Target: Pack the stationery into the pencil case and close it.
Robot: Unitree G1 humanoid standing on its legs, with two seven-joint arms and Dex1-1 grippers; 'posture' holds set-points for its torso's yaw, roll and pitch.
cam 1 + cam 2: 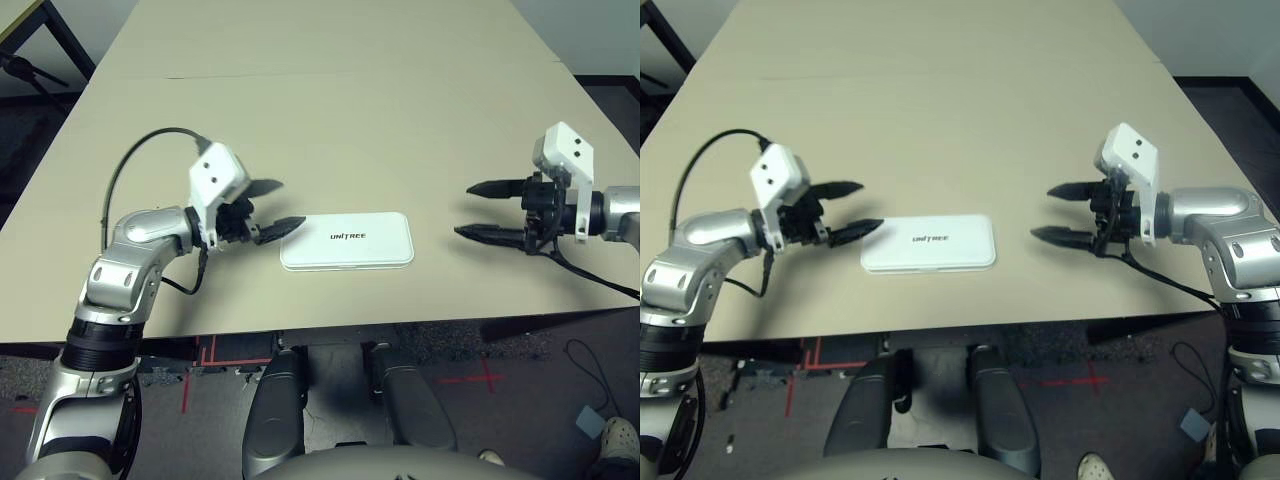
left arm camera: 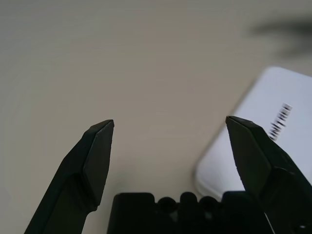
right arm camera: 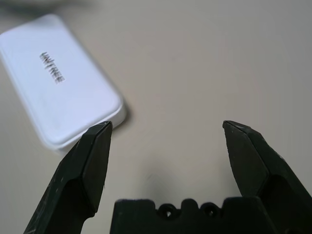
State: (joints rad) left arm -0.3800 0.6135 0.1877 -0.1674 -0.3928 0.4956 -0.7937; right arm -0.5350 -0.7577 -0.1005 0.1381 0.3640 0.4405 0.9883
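1. The pencil case [image 1: 347, 241] lies flat and closed on the table [image 1: 350, 110], lid up with its black lettering showing, between the two grippers; no loose stationery lies on the tabletop, so I judge it is already packed inside and the task is at or near its end

2. The left gripper [image 1: 273, 207] has its fingers spread wide and grasps nothing. Its lower fingertip sits just beside the far-left corner of the case; whether it touches cannot be told. Being so close with jaws apart suggests a hand that is done with the lid

3. The right gripper [image 1: 1063, 212] is likewise spread wide and empty, well apart from the case's other end, pointing toward it. I read that as a standby pose, clear of the closed case

4. The head views give the layout: case centred, one hand close beside it, the other farther off, both roughly level with the tabletop

5. The left wrist view adds what the head views cannot: bare table between the fingertips [image 2: 100, 146], with the case's rounded corner partly between the fingers, beside the right one

6. The right wrist view shows the case's whole end and seam line shut, lying ahead of one finger [image 3: 95, 151], outside the open gap
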